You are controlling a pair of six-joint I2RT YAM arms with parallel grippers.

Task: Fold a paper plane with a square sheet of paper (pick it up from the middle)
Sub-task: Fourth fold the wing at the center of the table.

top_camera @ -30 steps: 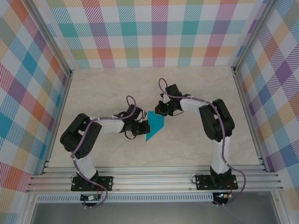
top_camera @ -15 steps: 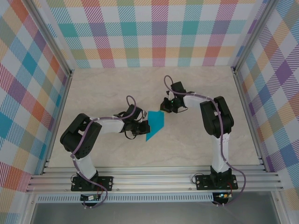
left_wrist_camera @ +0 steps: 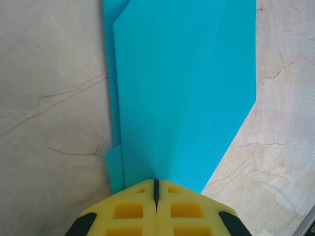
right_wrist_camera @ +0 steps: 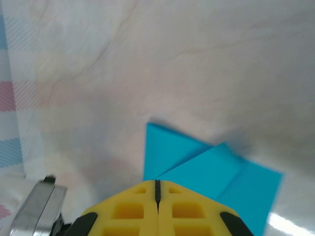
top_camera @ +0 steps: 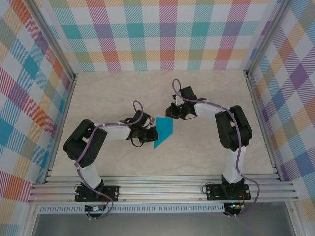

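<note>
You have the folded sheet of paper lying flat near the middle of the marble-patterned table, between your two grippers. From above it reads as a teal shape, wide at the far end and tapering to a point at the near end. Your left gripper sits just beside the paper's left edge, with its arm reaching in from the left. In the left wrist view its yellow fingertips are pressed together with no gap, right at the near edge of the paper. The sheet runs out from under the tips and away from the camera, and a second layer peeks out along its left side. Whether those tips are pinching the paper or only resting on it, you cannot tell from these views. Your right gripper hangs at the paper's far corner, angled in from the right. Its yellow fingertips are also closed flush against each other, with nothing between them. The paper lies on the table just past them, and overlapping folded flaps show on it.
</note>
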